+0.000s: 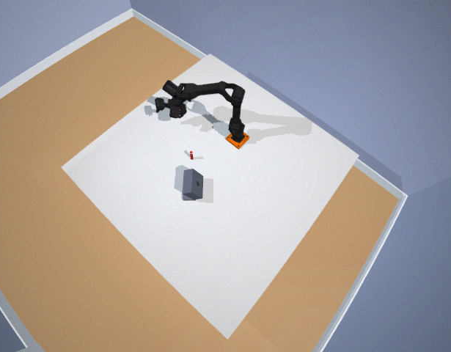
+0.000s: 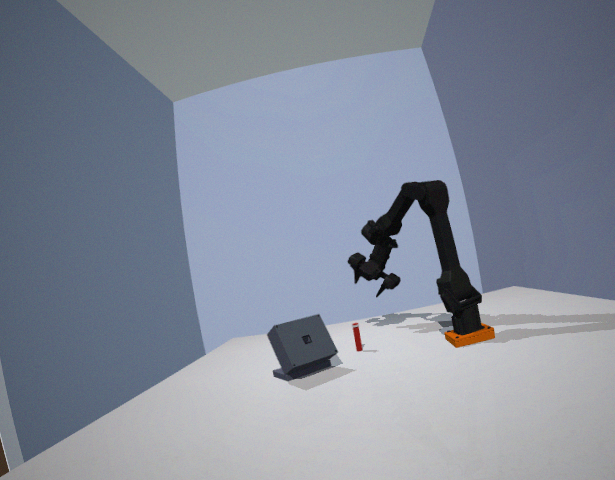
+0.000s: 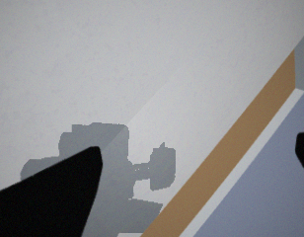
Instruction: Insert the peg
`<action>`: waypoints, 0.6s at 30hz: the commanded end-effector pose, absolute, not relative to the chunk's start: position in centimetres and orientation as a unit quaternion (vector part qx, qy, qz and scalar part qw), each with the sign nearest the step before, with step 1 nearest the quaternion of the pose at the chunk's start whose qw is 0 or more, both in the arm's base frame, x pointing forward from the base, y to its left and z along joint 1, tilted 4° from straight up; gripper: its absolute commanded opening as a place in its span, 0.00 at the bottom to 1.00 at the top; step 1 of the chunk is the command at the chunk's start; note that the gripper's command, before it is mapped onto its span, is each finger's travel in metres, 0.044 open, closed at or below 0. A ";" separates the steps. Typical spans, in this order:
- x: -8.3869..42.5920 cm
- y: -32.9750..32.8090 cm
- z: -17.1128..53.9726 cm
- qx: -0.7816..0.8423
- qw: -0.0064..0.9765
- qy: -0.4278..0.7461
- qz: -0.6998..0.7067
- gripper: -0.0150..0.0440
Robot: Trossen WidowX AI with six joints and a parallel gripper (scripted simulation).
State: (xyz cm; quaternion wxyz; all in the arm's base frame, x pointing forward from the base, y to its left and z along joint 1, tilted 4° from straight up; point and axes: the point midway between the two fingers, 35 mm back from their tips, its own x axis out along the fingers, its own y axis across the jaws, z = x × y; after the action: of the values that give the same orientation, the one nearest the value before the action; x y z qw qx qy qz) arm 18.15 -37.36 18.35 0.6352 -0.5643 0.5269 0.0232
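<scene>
The red peg [image 1: 191, 155] [image 2: 357, 338] stands upright on the table, with a pale band near its top. The dark grey sloped panel [image 1: 197, 192] [image 2: 320, 351] stands beside it, tilted on its base. Its hole [image 1: 197, 183] [image 2: 307, 339] looks square and sits near the middle of the face. My gripper [image 1: 169, 108] [image 2: 366, 289] [image 3: 196, 149] is open and empty, high above the table and well away from the peg. Neither the peg nor the panel shows in the wrist view. Whether the peg has flat sides is too small to tell.
The arm's orange base [image 1: 230, 139] [image 2: 470, 338] is fixed on the white table [image 1: 232, 242] [image 2: 400, 413]. The arm's shadow falls on the table, and in the wrist view the table edge borders the brown floor [image 3: 231, 140] and a blue wall [image 3: 261, 188].
</scene>
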 end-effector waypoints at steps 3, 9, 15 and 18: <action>20.2 -35.5 17.9 -0.528 0.666 0.526 0.032 1.00; 22.1 -33.4 17.2 -0.490 0.692 0.528 0.045 1.00; 23.7 -31.1 16.5 -0.451 0.714 0.532 0.061 1.00; 24.4 -29.9 16.2 -0.432 0.723 0.535 0.070 1.00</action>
State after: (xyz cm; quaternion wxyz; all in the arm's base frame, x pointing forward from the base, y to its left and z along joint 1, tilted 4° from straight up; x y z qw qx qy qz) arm 23.61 -30.97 16.32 0.7141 -0.4512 0.5314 0.0644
